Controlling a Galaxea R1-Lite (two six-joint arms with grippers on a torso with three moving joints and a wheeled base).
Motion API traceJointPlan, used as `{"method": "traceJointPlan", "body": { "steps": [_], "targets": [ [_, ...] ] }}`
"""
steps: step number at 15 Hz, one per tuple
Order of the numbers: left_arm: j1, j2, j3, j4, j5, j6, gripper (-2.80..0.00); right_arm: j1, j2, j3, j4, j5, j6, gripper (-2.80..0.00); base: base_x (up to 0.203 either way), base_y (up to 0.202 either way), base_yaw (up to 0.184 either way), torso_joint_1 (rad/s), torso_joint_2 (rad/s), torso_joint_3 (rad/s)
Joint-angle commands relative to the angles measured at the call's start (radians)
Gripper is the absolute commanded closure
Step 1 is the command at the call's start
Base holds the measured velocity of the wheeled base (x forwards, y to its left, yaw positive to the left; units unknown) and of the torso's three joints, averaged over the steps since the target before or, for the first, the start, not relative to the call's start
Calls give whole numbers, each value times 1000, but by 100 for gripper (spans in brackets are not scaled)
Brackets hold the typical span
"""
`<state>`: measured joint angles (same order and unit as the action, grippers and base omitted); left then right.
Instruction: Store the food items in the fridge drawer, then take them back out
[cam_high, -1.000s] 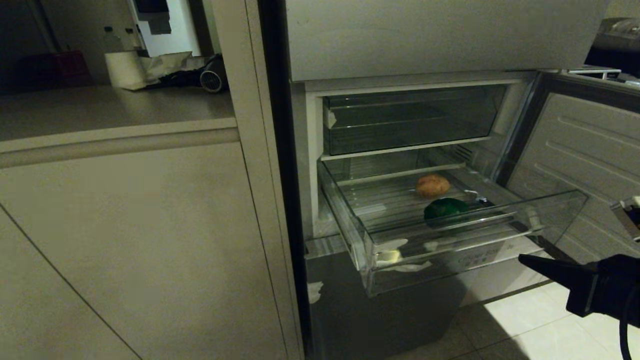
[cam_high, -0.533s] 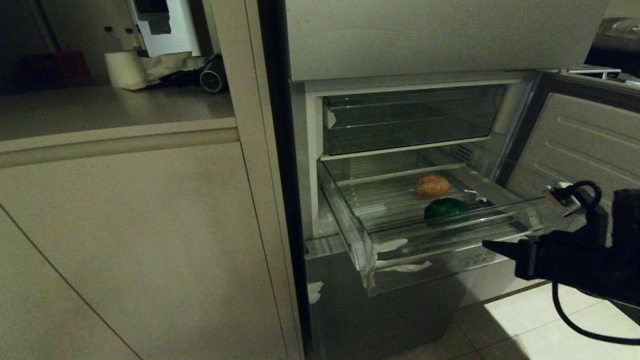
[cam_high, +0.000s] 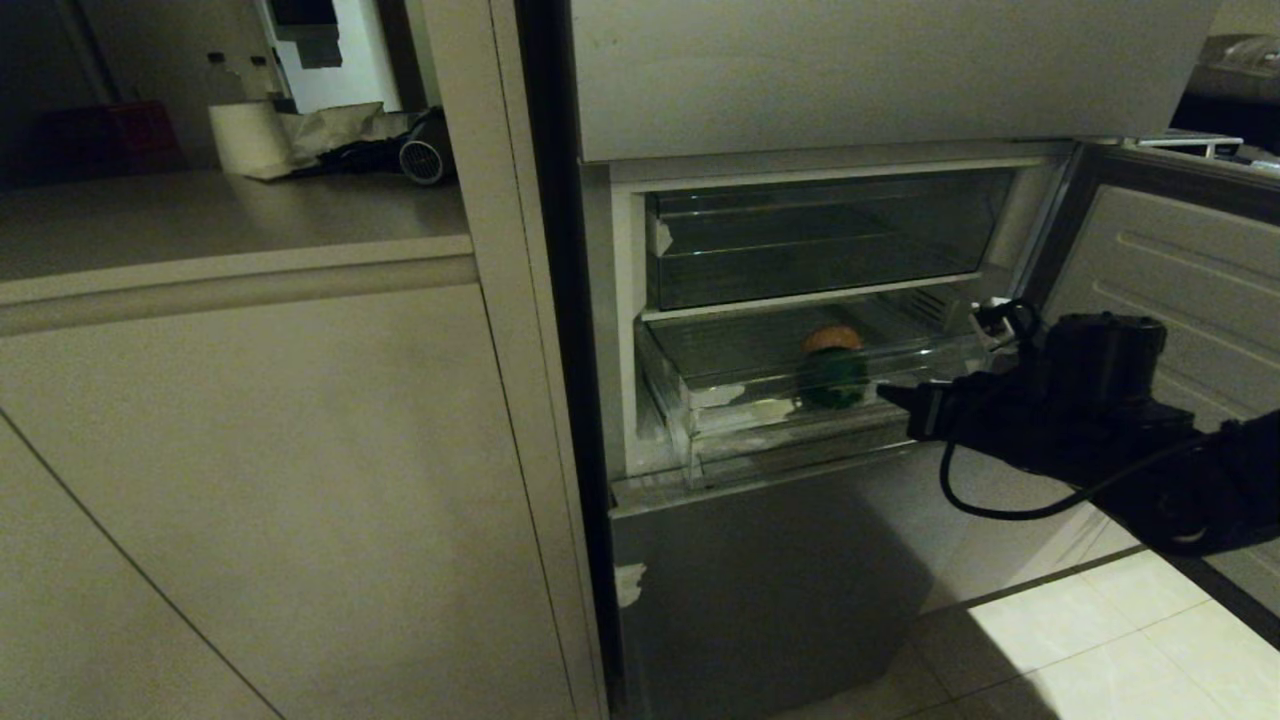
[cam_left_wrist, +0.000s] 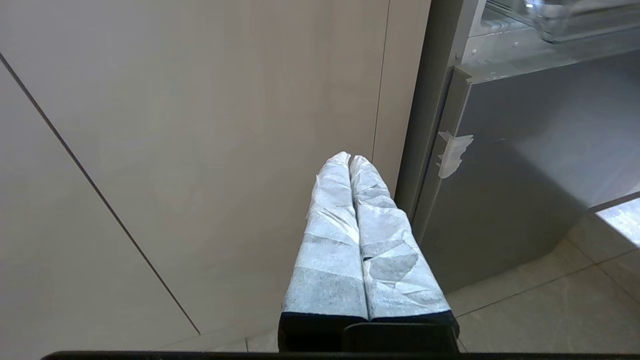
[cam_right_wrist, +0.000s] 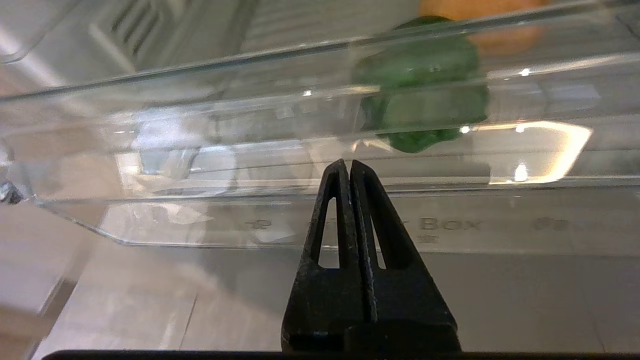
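The clear fridge drawer (cam_high: 745, 398) stands pushed nearly all the way into the fridge. Inside it lie two food items, a tan-brown lump (cam_high: 830, 338) at the back and a green one (cam_high: 832, 380) in front of it. My right gripper (cam_high: 888, 392) is shut, held level, its tips at the drawer's clear front wall. In the right wrist view the right gripper (cam_right_wrist: 348, 163) points at the drawer front (cam_right_wrist: 200, 150), with the green item (cam_right_wrist: 425, 100) and the tan lump (cam_right_wrist: 505, 40) behind the plastic. My left gripper (cam_left_wrist: 350, 158), wrapped in white tape, is shut and parked low by the cabinet panel.
The open fridge door (cam_high: 1170, 280) stands to the right, behind my right arm. A second clear drawer (cam_high: 820, 240) sits shut above. Below is a grey steel door front (cam_high: 760, 580). Beige cabinets (cam_high: 250, 480) and a counter with a paper roll (cam_high: 248, 138) lie left.
My right arm rose from low at the right and moved in toward the fridge. The drawer went from pulled far out to almost shut, carrying the food items in with it.
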<state>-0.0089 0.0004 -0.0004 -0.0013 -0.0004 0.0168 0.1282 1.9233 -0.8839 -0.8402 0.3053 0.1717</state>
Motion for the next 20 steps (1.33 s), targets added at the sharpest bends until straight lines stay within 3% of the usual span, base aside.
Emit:
{"method": "traceJointPlan", "body": {
  "steps": [1, 5, 10, 16, 20],
  "targets": [
    [0, 0, 0, -1, 0, 0, 0, 16, 157, -105, -42, 3, 9, 0, 0, 0, 0, 0, 0, 0],
    [0, 0, 0, 0, 0, 0, 0, 48, 280, -185, -289, -15, 111, 0, 0, 0, 0, 0, 0, 0],
    [0, 0, 0, 0, -1, 0, 0, 50, 166, -81, -294, -17, 114, 0, 0, 0, 0, 0, 0, 0],
    [0, 0, 0, 0, -1, 0, 0, 47, -281, 298, -292, -27, 103, 0, 0, 0, 0, 0, 0, 0],
    [1, 0, 0, 0, 0, 0, 0, -10, -702, 511, -216, -119, 43, 0, 0, 0, 0, 0, 0, 0]
  ]
}}
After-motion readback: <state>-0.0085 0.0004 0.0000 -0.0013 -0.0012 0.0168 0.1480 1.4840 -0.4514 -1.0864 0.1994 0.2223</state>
